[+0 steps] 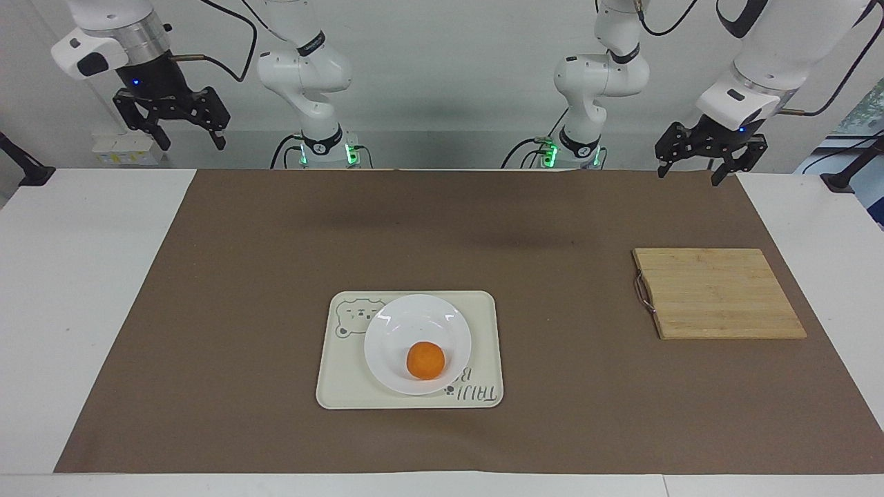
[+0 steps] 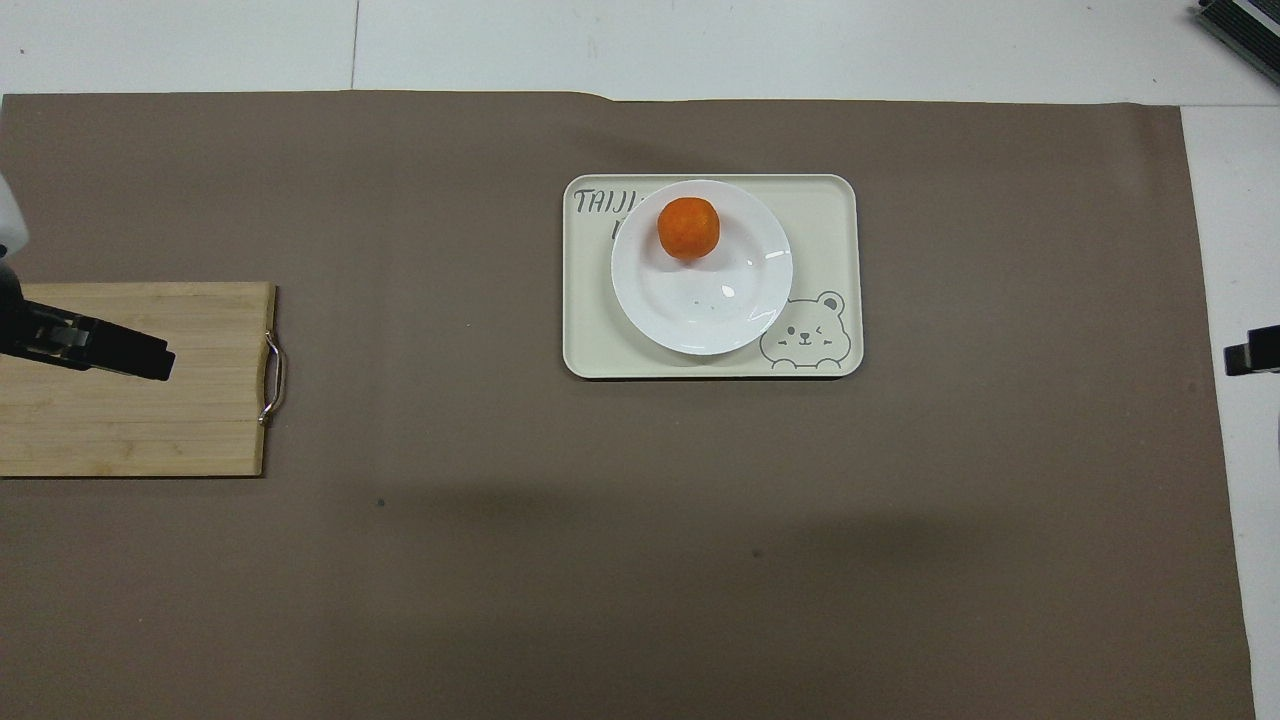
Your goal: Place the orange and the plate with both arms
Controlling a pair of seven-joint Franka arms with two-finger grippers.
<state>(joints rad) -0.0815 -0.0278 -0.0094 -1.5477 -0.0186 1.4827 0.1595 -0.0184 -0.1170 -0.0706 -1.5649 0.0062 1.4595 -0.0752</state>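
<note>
Right claw (image 1: 171, 129) hangs upper left of the facing frame, jaws wide, empty. Left claw (image 1: 711, 153) hovers upper right, also wide and empty, over the worktop's edge. Down at lower centre, the orange (image 1: 425, 360) sits in the plate (image 1: 394, 331), which rests on the tray (image 1: 483, 345). Both claws stand well apart from it; neither looks clearly nearer.

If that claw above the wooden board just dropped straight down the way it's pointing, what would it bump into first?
Probably the wooden cutting board: from overhead the left gripper hangs over it, open and empty, fingers pointing down. Depth is uncertain; it might meet the brown mat beside it.
</note>
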